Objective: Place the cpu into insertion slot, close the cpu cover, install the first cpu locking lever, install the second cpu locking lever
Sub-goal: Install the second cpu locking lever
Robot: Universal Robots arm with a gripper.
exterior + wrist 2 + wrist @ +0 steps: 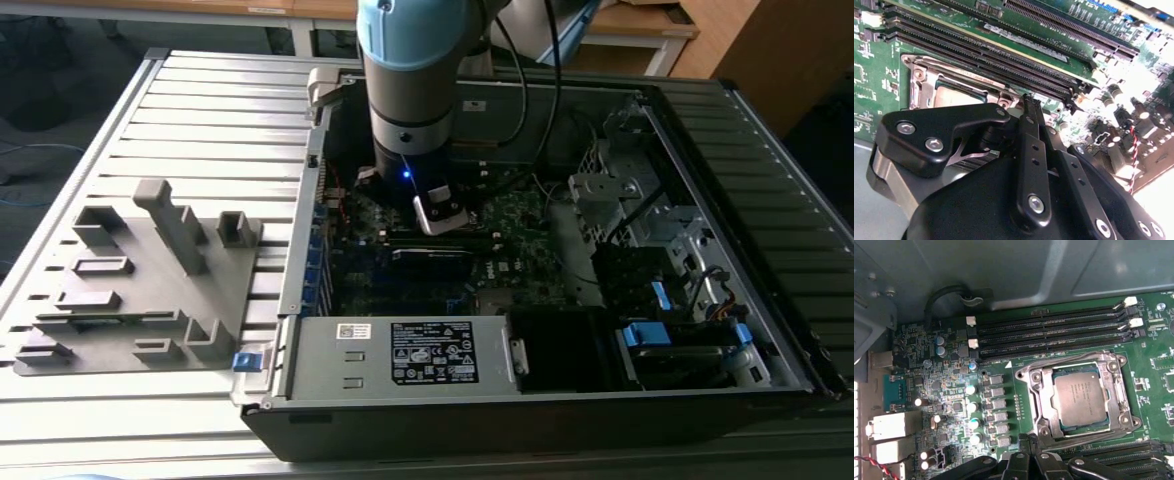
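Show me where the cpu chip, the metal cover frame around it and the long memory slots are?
cpu point(1080, 400): first wrist view, middle of its grey metal top.
cpu cover point(1036, 390): first wrist view, one silver side bar of the frame.
memory slots point(1054, 335): first wrist view, midway along one long black slot.

We see daylight washing the ribbed counter point(200, 120) pale, while the open computer case point(561, 300) sits in deep shadow. In the second wrist view, glare bleaches the motherboard point(1149, 75) at one edge, and the black hand point(1026, 102) looms large and sharp.
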